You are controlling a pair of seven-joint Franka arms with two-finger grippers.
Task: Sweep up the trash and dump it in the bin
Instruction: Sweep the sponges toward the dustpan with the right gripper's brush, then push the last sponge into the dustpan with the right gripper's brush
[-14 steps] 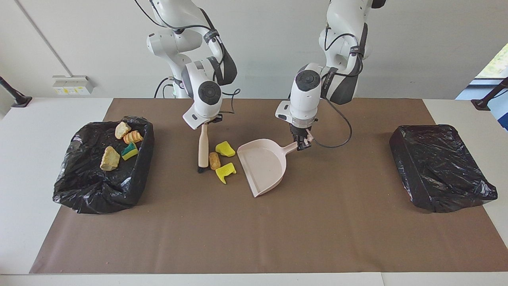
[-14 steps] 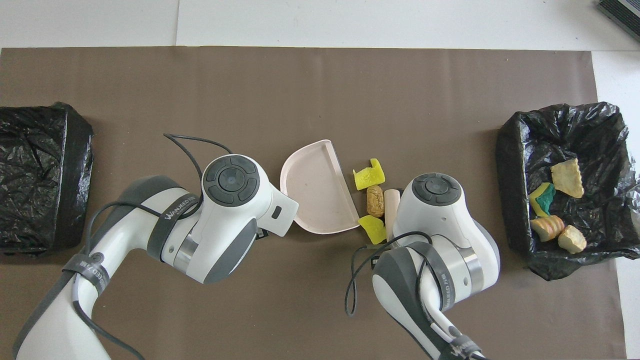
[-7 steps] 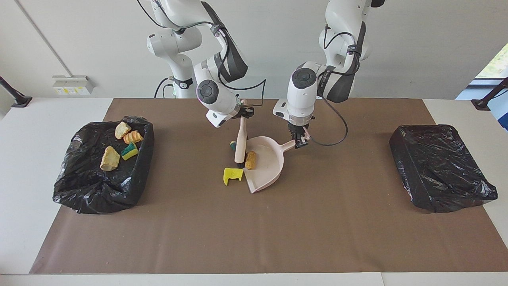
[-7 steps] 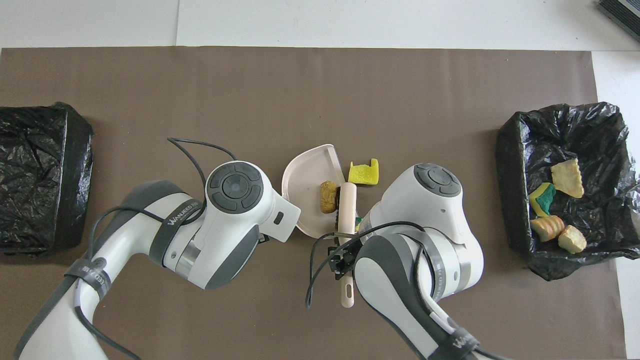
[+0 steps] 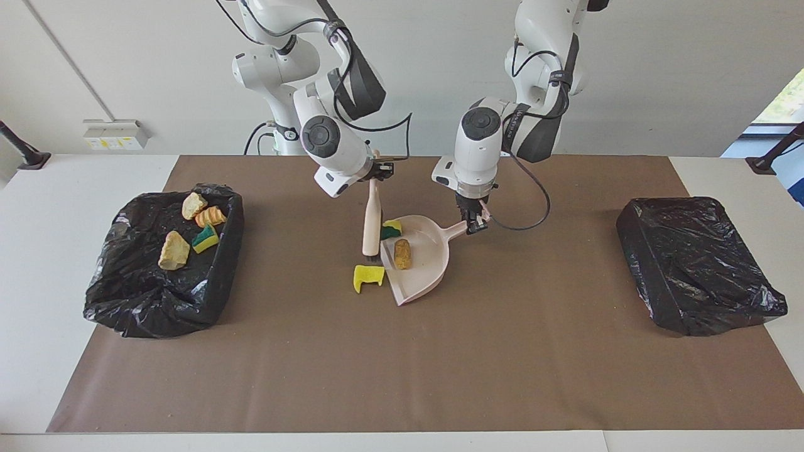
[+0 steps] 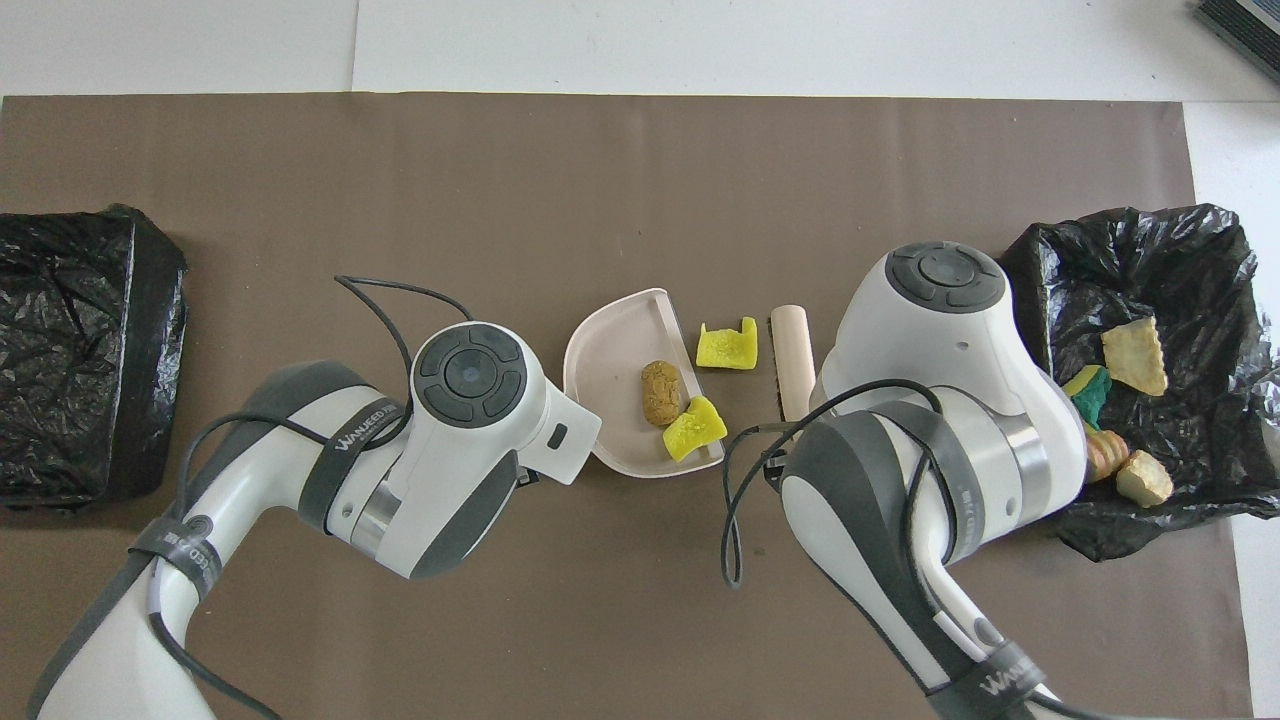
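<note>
My left gripper [image 5: 474, 224] is shut on the handle of the pale pink dustpan [image 5: 424, 276], which lies on the mat mid-table. In the pan lie the brown oblong lump [image 5: 402, 253] and a yellow-green sponge bit [image 5: 392, 229]; both show in the overhead view, the lump [image 6: 660, 392] and the sponge bit [image 6: 695, 428]. One yellow sponge bit [image 5: 369, 275] lies on the mat just outside the pan's mouth. My right gripper [image 5: 377, 172] is shut on the beige-handled brush [image 5: 371, 220], held slanting beside the pan's mouth, toward the right arm's end. In the overhead view the arms hide both grippers.
An open black-lined bin [image 5: 125, 301] at the right arm's end holds several scraps [image 5: 174, 250]. A second black-bagged bin [image 5: 697, 263] stands at the left arm's end. A brown mat [image 5: 402, 364] covers the table.
The brush swept the brown lump and one sponge bit into the dustpan, then drew back toward the right arm's end. One yellow sponge bit stayed on the mat.
</note>
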